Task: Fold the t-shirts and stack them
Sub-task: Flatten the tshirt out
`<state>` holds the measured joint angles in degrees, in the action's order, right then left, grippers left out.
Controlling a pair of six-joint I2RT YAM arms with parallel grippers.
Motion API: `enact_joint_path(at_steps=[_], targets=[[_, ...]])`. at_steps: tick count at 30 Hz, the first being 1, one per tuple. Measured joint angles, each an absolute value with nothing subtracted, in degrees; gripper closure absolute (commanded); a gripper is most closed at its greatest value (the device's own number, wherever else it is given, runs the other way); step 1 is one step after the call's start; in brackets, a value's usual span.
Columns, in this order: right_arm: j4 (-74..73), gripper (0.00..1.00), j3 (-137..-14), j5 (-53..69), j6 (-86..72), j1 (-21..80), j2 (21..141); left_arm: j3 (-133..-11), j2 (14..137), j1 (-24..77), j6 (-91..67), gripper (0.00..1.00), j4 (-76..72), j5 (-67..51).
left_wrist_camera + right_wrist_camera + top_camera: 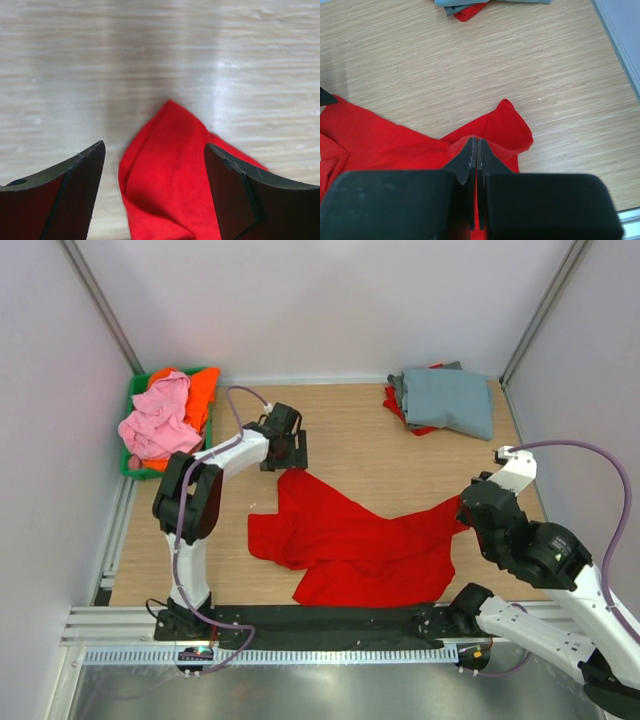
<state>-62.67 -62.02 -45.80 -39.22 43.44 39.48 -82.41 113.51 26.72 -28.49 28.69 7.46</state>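
Observation:
A bright red t-shirt (350, 540) lies crumpled and spread on the wooden table. My left gripper (287, 452) is open just above its far left corner; in the left wrist view that red corner (165, 175) lies between my spread fingers (80, 185). My right gripper (470, 515) is shut on the shirt's right edge; in the right wrist view the cloth (512, 125) bunches around the closed tips (476, 142). A folded grey-blue t-shirt (450, 400) lies at the back right on another red one (400, 412). Pink (160, 422) and orange (203, 390) t-shirts are heaped at the back left.
A green plastic bin (133, 398) holds the pink and orange shirts in the back left corner. White walls with metal posts close in the table on three sides. A black strip and metal rail run along the near edge (330, 620).

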Motion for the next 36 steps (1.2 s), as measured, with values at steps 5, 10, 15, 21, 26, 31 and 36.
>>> enact_joint_path(at_steps=[5,10,15,21,26,31,36], targets=[[-62.85,0.99,-62.02,-45.67,-39.2,43.44,39.51,-85.47,118.04,25.61,-28.01,0.32,28.1,5.3],[-63.0,0.99,-62.02,-45.65,-39.2,43.44,39.51,-86.13,118.91,25.76,-28.03,0.39,27.0,3.49],[-63.0,0.99,-62.02,-45.65,-39.2,43.44,39.51,-86.0,119.15,25.76,-28.23,0.53,25.69,2.37],[-63.0,0.99,-62.0,-45.67,-39.2,43.44,39.48,-86.48,120.33,25.8,-28.38,1.0,23.83,0.91],[-63.0,0.99,-61.82,-45.65,-39.2,43.44,39.48,-86.72,120.6,26.11,-28.29,1.0,23.18,-0.58],[-63.0,0.99,-61.91,-44.99,-38.74,43.44,39.48,-83.77,116.14,26.3,-28.27,1.0,25.28,-0.51],[-63.9,0.99,-67.79,-44.45,-35.83,43.44,40.38,-81.6,100.86,26.59,-28.21,1.0,31.05,1.19]])
